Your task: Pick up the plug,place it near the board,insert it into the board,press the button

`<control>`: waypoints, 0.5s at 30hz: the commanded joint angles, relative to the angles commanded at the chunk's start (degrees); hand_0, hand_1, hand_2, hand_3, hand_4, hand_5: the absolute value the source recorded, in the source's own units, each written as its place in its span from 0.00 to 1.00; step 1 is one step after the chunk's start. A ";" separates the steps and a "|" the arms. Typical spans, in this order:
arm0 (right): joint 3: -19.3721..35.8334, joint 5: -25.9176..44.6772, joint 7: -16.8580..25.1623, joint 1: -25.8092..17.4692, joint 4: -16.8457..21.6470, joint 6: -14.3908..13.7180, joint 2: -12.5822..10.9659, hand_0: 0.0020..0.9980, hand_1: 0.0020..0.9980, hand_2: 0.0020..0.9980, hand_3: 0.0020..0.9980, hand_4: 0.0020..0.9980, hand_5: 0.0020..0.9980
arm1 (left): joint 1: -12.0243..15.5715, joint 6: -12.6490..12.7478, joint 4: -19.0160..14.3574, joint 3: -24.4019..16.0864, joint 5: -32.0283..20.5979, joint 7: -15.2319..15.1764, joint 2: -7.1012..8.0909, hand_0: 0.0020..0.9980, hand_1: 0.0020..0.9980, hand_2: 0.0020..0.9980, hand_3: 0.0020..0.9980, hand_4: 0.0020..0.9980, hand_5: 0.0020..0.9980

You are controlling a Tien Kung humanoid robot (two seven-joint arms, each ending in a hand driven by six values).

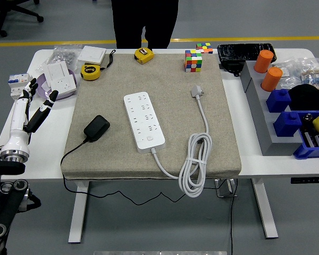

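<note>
So the black plug [97,128] sits on the grey mat [117,74], just left of the white board [143,121] and not in any socket, its cord trailing off the front edge. To grab it cleanly we'd come over the top and pinch the body, not the cord. Our left hand [29,106] is out over the table's left end, fingers spread, holding nothing.

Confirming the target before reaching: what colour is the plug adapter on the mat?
Black, the plug adapter left of the white power strip; head view.
</note>
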 joint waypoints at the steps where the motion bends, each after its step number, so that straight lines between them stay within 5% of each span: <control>1: 0.46 -0.04 0.05 -0.04 0.00 -0.61 0.01 0.46 0.52 0.53 0.63 1.00 0.74 | -0.02 0.02 0.03 0.02 -0.11 0.00 -0.02 1.00 1.00 1.00 1.00 1.00 1.00; 6: -1.29 3.88 -0.11 -0.52 0.00 -7.03 0.28 0.46 0.52 0.53 0.63 1.00 0.74 | -0.03 -0.15 0.04 -0.20 -0.20 0.37 -0.20 1.00 1.00 1.00 1.00 1.00 1.00; 7: -1.53 4.30 -0.20 -0.51 0.00 -7.86 0.32 0.05 0.07 0.15 0.13 0.74 0.58 | -0.01 -0.21 0.02 -0.24 -0.16 0.44 -0.22 0.98 1.00 1.00 1.00 1.00 1.00; 12: -0.70 0.16 1.04 0.21 0.00 -13.22 0.50 0.05 0.07 0.15 0.13 0.74 0.58 | -0.05 -0.34 0.01 -0.45 -0.18 0.52 -0.27 0.98 1.00 1.00 1.00 1.00 1.00; 13: -0.56 -0.93 1.32 0.41 0.00 -14.07 0.47 0.00 0.00 0.03 0.01 0.46 0.22 | -0.11 -0.36 0.02 -0.48 -0.19 0.52 -0.30 0.97 1.00 1.00 1.00 1.00 1.00; 15: -0.21 -2.92 1.75 0.76 0.00 -14.95 0.41 0.00 0.00 0.03 0.01 0.46 0.22 | -0.25 -0.39 0.04 -0.47 -0.17 0.54 -0.36 0.97 1.00 1.00 1.00 1.00 1.00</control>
